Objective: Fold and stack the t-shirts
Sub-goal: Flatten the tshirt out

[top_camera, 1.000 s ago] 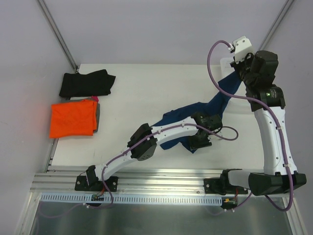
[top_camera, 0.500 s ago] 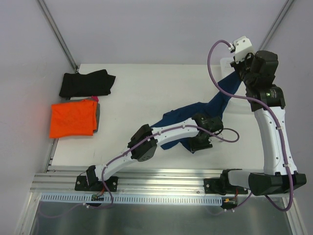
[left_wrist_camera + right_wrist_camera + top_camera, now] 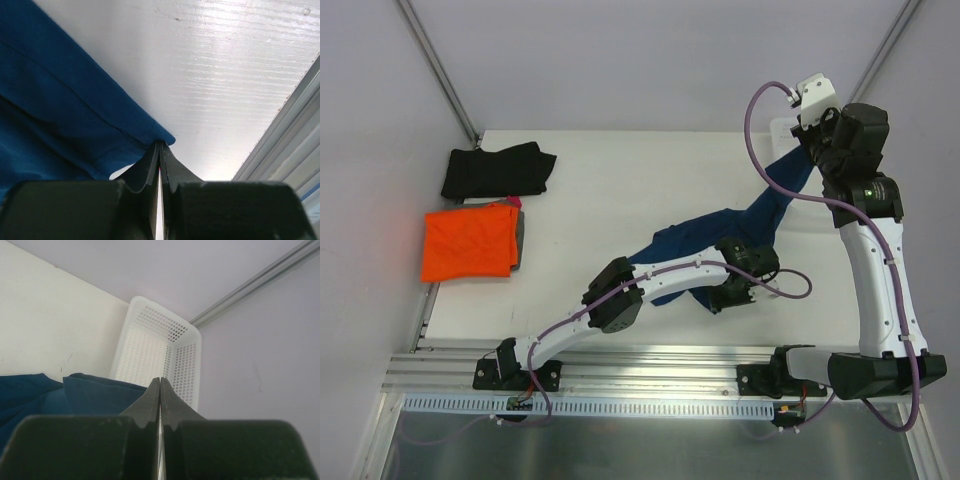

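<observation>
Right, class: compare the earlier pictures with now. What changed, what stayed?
The left tool shifted slightly toward the near edge and closed on the hem of the navy t-shirt. The right tool still holds its other end raised; the orange t-shirt and black t-shirt lie unmoved.

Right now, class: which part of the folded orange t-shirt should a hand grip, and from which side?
Its near right corner, coming from the middle of the table. The orange t-shirt lies flat as a folded rectangle, its left edge at the table rim, so that corner is probably easiest. First, the left hand and right hand, both shut on the navy t-shirt, must let go.
</observation>
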You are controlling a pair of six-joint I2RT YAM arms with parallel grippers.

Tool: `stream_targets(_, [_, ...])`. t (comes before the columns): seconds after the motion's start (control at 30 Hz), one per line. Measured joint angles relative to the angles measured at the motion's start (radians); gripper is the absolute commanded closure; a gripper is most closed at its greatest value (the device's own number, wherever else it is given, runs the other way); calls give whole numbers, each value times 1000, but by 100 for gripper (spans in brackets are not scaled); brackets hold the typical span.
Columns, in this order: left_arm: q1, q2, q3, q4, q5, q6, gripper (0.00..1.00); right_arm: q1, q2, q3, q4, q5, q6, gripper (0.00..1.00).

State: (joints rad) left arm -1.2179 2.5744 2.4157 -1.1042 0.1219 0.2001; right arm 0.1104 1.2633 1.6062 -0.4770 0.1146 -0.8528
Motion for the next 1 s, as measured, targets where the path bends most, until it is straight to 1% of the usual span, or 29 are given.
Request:
stream_targets(0.2, [9, 0, -5, 0, -31, 0, 100, 0, 0, 0, 0, 0, 0, 99])
stream_targets(0.27, [9, 0, -4, 0, -54, 7, 62, 0, 0, 0, 0, 0, 0, 99])
stream_targets(0.3, [9, 0, -4, 1, -61, 11, 50, 0, 0, 0, 0, 0, 0, 99])
stream_targets(0.33, [10, 0, -4, 0, -71, 8, 46, 0, 0, 0, 0, 0, 0, 99])
stream_targets(0.4, [14, 0, -4, 0, -79, 7, 46, 0, 0, 0, 0, 0, 0, 99])
stream_targets(0.43, [14, 0, -4, 0, -79, 7, 43, 0, -1, 0, 0, 0, 0, 99])
stream_targets(0.53, [13, 0, -5, 1, -79, 5, 43, 0, -3, 0, 0, 0, 0, 99])
stream_targets(0.6, [10, 0, -8, 1, -79, 5, 46, 0, -6, 0, 0, 0, 0, 99])
stream_targets(0.67, [6, 0, -10, 0, -79, 5, 52, 0, -7, 0, 0, -1, 0, 99])
stream_targets(0.7, [6, 0, -10, 0, -79, 4, 58, 0, -7, 0, 0, -1, 0, 100])
stream_targets(0.77, [3, 0, -8, 0, -82, 4, 63, 0, -7, 0, 0, -1, 0, 99])
stream_targets(1.0, [-1, -4, 16, 1, -114, 6, 65, 0, -7, 0, 0, -9, 0, 99])
